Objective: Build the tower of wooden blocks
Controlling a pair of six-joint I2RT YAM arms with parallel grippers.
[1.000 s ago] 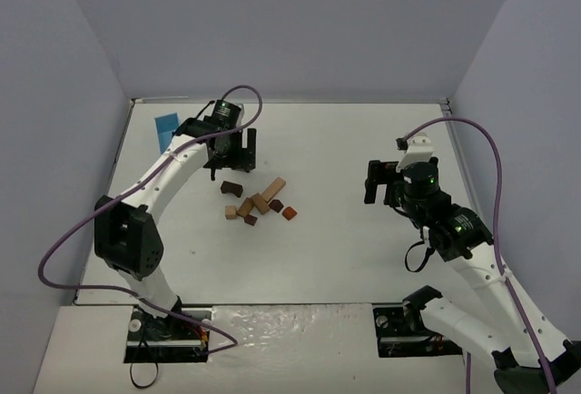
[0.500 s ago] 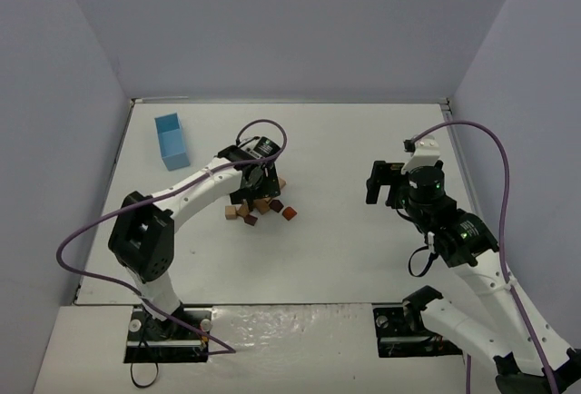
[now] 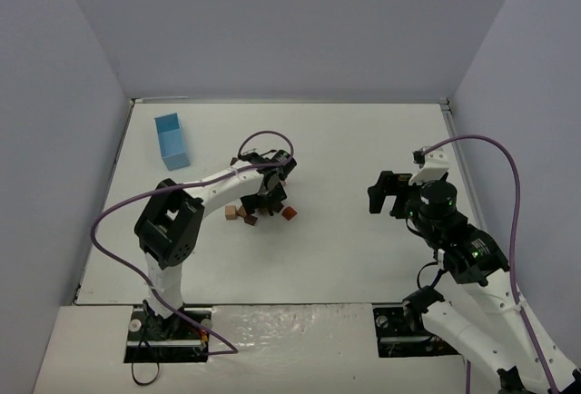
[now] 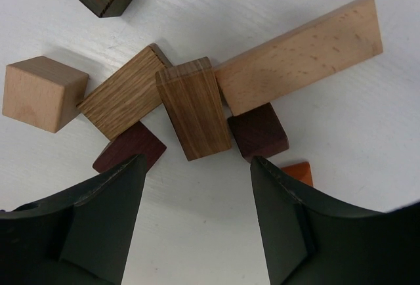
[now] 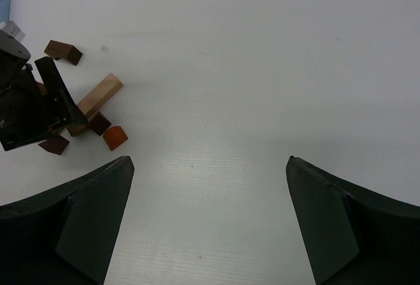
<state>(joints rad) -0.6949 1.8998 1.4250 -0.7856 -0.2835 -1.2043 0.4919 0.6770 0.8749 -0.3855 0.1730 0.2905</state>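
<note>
Left tool (image 4: 197,170) sits low over the wood blocks (image 4: 125,98), jaws apart, with a brown block (image 4: 193,109) right at the gap. Right tool (image 5: 209,165) is spread wide above the desk (image 5: 262,68).

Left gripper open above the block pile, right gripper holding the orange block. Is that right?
No. The right gripper holds nothing: the right wrist view shows its jaws open over the table, the orange block lying by the pile. The left gripper is open above the pile, as stated.
</note>
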